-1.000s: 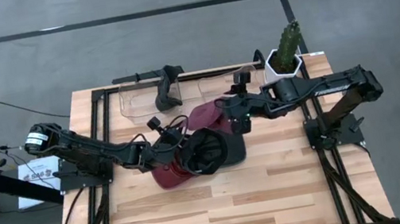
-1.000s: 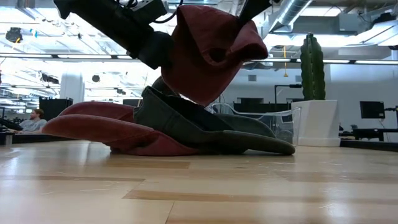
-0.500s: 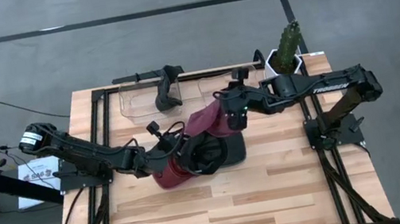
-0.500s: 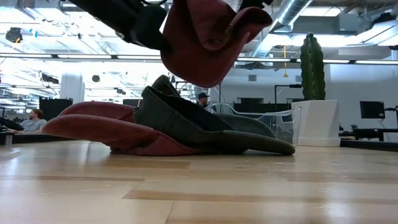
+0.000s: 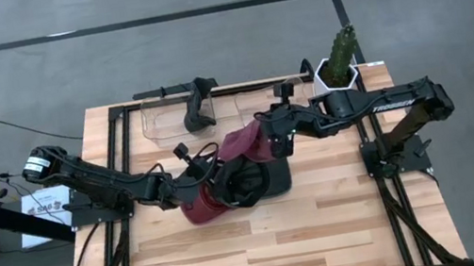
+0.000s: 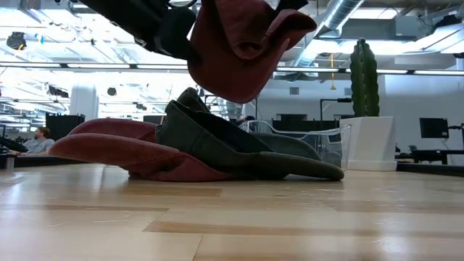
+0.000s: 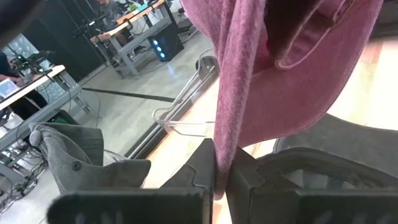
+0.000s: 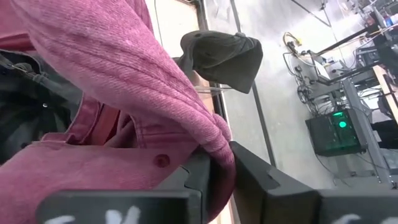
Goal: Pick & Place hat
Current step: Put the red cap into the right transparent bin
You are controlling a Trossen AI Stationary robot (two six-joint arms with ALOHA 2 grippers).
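Note:
A maroon cap (image 5: 244,141) hangs in the air between my two grippers, above a pile of a second maroon cap (image 6: 109,148) and a dark grey cap (image 6: 239,148), both lying on the wooden table. My left gripper (image 5: 211,169) is shut on the lifted cap's left side and my right gripper (image 5: 273,135) on its right side. In the low view the lifted cap (image 6: 239,43) is clear of the pile. My left gripper pinches an edge of the maroon cap's cloth (image 7: 222,163) between its two fingers, coming from the table's left. The cap is lifted clear of the pile and sags between the grippers. My right gripper pinches a rolled fold of the maroon cap's cloth (image 8: 219,154) between its two fingers, coming from the table's right. The cap hangs clear of the table, its hollow side open below the hold.
Clear plastic bins (image 5: 168,117) stand along the far edge. A dark grey cap sits on a black stand (image 5: 198,104) there. A cactus in a white pot (image 5: 338,64) stands at the far right. Bare tabletop (image 5: 329,233) lies toward the near edge.
Both grippers have risen with the maroon cap. The cap, which touched the pile a second ago, now hangs clear above it. The two caps on the table have stayed put.

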